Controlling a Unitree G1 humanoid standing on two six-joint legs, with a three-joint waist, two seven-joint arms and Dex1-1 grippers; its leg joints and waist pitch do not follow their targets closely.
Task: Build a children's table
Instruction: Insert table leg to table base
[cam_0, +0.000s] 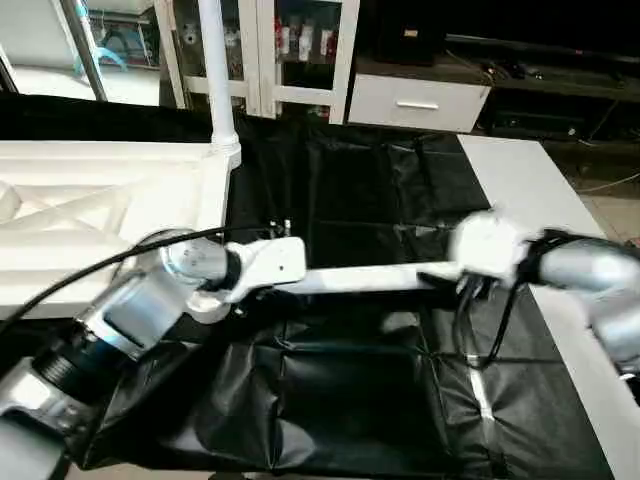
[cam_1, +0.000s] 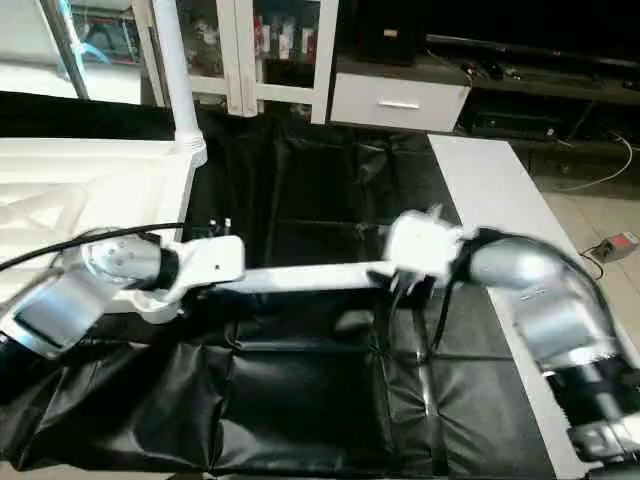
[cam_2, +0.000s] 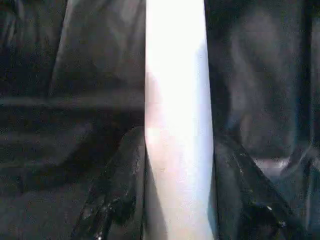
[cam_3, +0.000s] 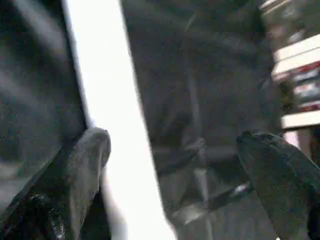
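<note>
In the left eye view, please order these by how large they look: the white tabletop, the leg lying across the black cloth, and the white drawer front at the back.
1. Tabletop, clearly the largest, though partly cut off by the picture's edge.
2. Lying leg.
3. Drawer front; it stands farther from the camera, so its true size against the leg is unsure.

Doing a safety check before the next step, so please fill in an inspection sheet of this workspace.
Surface: black-draped work table, creased.
Job's things: white tabletop upside down at left, one leg upright in its corner socket; another leg held level above the cloth.
Clutter: nothing seen.
Grippers: left gripper clamps that leg; right gripper open around it.
Cables: black cables along both forearms.
Surroundings: white cabinet, drawer unit.
</note>
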